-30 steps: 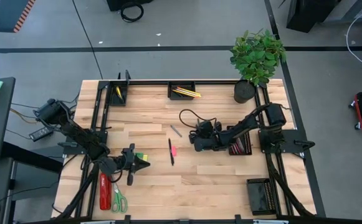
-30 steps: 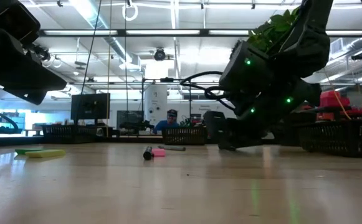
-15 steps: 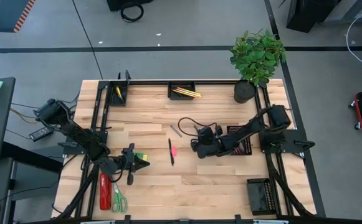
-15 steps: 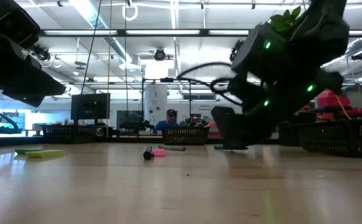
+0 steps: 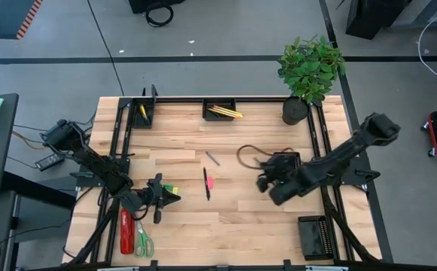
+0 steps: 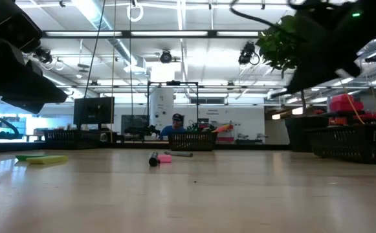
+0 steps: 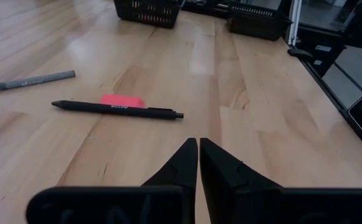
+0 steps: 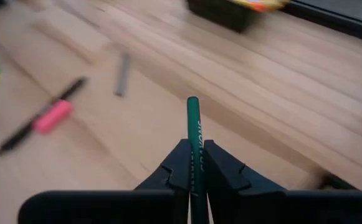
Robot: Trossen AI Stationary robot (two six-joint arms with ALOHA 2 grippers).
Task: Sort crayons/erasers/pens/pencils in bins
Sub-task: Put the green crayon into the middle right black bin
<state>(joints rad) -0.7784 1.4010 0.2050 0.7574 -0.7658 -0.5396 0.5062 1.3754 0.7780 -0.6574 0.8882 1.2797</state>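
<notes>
From above, the pale plank table (image 5: 226, 218) carries four black mesh bins. The one at the far middle (image 5: 222, 110) holds yellow pencils (image 5: 224, 112) with a reddish stick among them; the far-left bin (image 5: 144, 113) shows a yellow item; the bin (image 5: 286, 167) under the right arm is mostly hidden; the near-right bin (image 5: 312, 235) shows no contents that can be made out. A black pen (image 5: 205, 183) lies mid-table with a pink eraser (image 5: 210, 182) touching it and a short grey stick (image 5: 213, 158) just beyond. The left gripper (image 5: 174, 199) sits beside green and yellow erasers (image 5: 171, 188), near a red stapler (image 5: 125, 231) and green-handled scissors (image 5: 143, 242). The right gripper (image 5: 265, 183) hovers beside its bin.

At table height, flat neon erasers (image 6: 43, 158) lie at the left, and the pen's end (image 6: 153, 160) meets the pink block (image 6: 165, 158).

The left wrist view shows the left gripper (image 7: 198, 149) with its tapered dark fingers pressed together, empty. The black pen (image 7: 117, 109) bears small unreadable lettering.

The right wrist view shows the right gripper (image 8: 194, 152) clenched on a slim green stick (image 8: 194, 149) with pale print I cannot read.
</notes>
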